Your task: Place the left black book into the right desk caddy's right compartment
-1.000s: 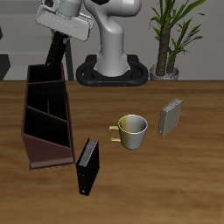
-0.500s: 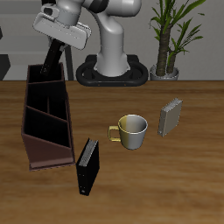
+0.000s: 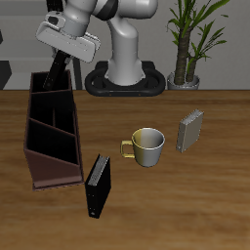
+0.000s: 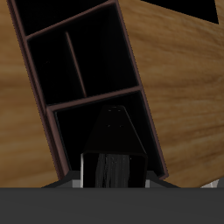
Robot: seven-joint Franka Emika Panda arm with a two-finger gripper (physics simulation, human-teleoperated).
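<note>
The gripper (image 3: pixel 59 64) held the left black book (image 3: pixel 57 70) tilted over the desk caddy (image 3: pixel 51 137), its lower end at the rearmost compartment, twelve o'clock from the other black book (image 3: pixel 98 184).

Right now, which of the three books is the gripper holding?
The left black book: it hangs from the gripper over the caddy's far end. The other black book and the grey book sit on the table.
</note>
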